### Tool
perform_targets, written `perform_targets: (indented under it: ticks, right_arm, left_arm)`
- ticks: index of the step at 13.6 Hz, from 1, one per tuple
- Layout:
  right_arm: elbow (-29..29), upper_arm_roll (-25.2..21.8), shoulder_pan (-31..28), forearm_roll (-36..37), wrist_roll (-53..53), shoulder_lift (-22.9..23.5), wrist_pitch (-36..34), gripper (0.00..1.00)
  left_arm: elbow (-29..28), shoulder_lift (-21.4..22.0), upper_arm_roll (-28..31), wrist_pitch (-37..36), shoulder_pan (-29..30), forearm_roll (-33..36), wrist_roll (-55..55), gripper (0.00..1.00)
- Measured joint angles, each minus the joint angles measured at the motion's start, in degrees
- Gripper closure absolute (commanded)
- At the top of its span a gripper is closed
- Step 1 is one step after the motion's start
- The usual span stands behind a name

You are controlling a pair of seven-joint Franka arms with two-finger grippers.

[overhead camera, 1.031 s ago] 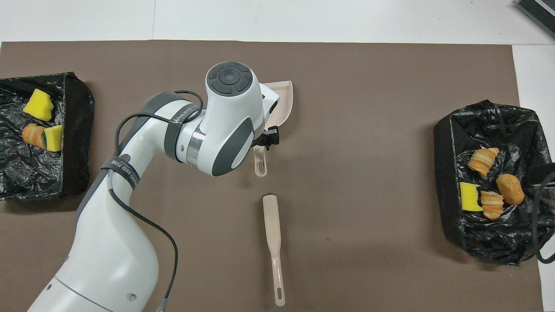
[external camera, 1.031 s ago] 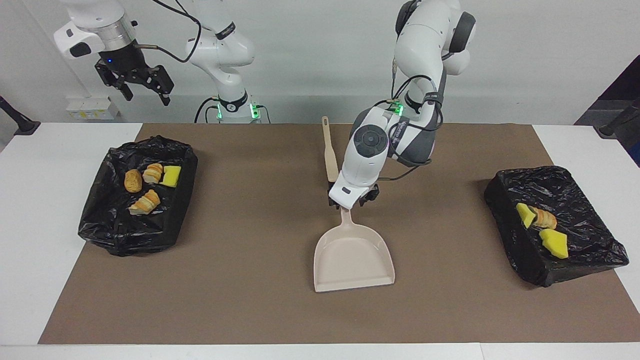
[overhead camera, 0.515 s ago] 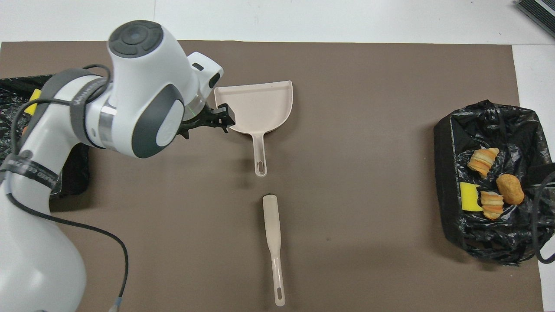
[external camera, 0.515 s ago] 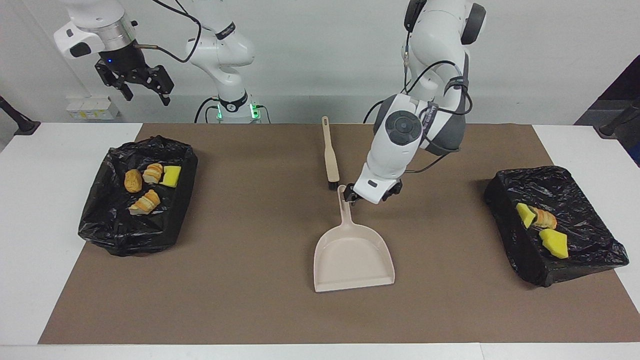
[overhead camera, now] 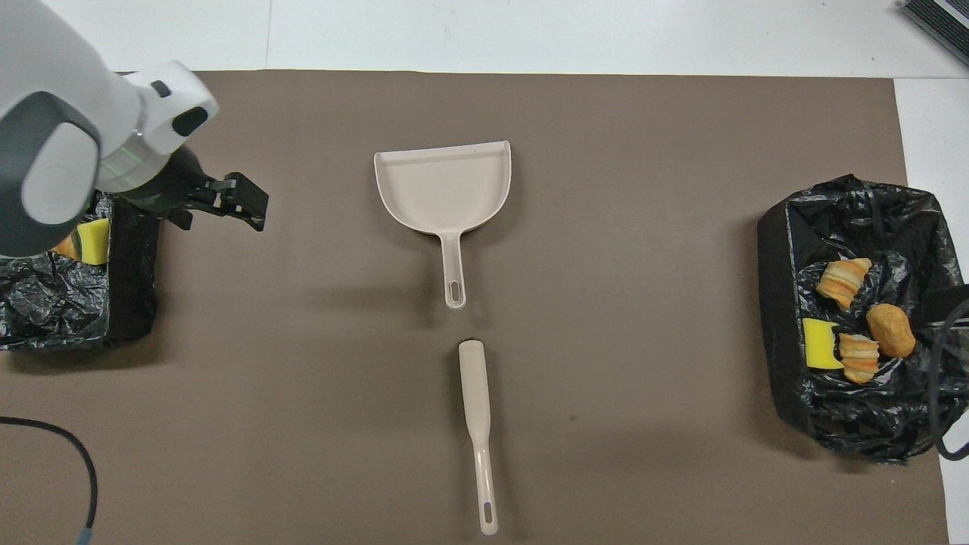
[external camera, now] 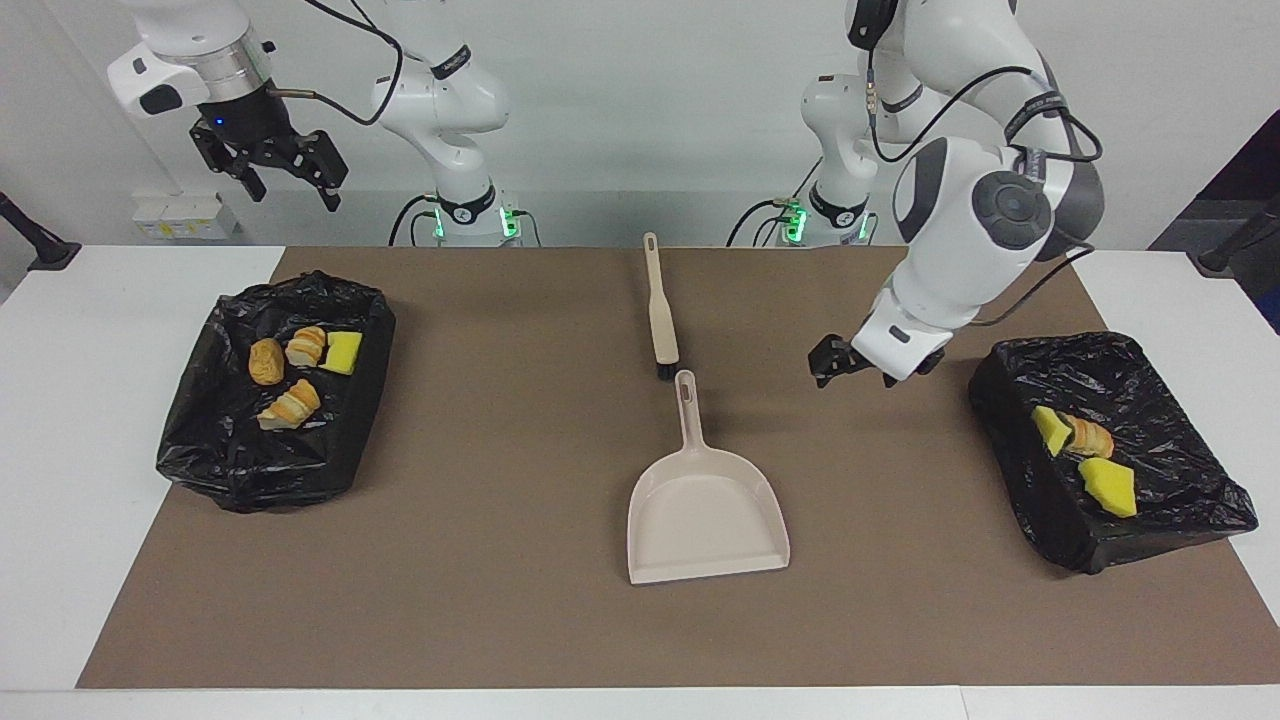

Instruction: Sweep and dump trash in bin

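Now the trash is all binned, so your job is simply to finish cleanly: four pieces [external camera: 295, 375] sit in the black-lined bin [external camera: 270, 470] at the right arm's end of the table, three more pieces [external camera: 1085, 455] in the other black-lined bin [external camera: 1150, 540] at the left arm's end, and none shows on the brown mat [external camera: 480, 600]. They are short chunks lying at mixed angles, so no shared long axis can be read from them. The tools do have one: the dustpan [external camera: 705, 520] lies flat mid-mat with its handle pointing toward the robots and its open mouth pointing away from them, and the brush [external camera: 660, 310] lies in line with it, nearer to the robots, bristle end just beside the dustpan's handle tip. Your left gripper [external camera: 868, 362] hangs empty with fingers spread over bare mat between the dustpan and the bin at its own end; lift it clear without clipping that bin's rim or liner. Your right gripper [external camera: 272, 168] waits high over its own end, also spread and empty. Leave both tools as they lie.
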State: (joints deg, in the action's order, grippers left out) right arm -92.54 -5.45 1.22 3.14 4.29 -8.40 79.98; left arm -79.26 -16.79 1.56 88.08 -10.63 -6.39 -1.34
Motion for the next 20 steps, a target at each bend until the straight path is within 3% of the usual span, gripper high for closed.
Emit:
perform_targets:
  ticks: [3,10,16,20]
  right_arm:
    - [0.0,0.0,0.0,0.0,0.0,0.0,0.0,0.00]
    - [0.0,0.0,0.0,0.0,0.0,0.0,0.0,0.00]
    - [0.0,0.0,0.0,0.0,0.0,0.0,0.0,0.00]
    - [0.0,0.0,0.0,0.0,0.0,0.0,0.0,0.00]
  left_arm:
    - [-0.1,3.3,0.2,-1.3,4.0,2.1,6.4,0.00]
    - [-6.1,12.8,0.0,-3.2,4.4,6.6,11.6,0.00]
    - [-6.3,13.7,0.2,-3.7,5.1,7.3,12.7,0.00]
    - [-6.0,13.7,0.1,-3.7,5.1,6.3,6.8,0.00]
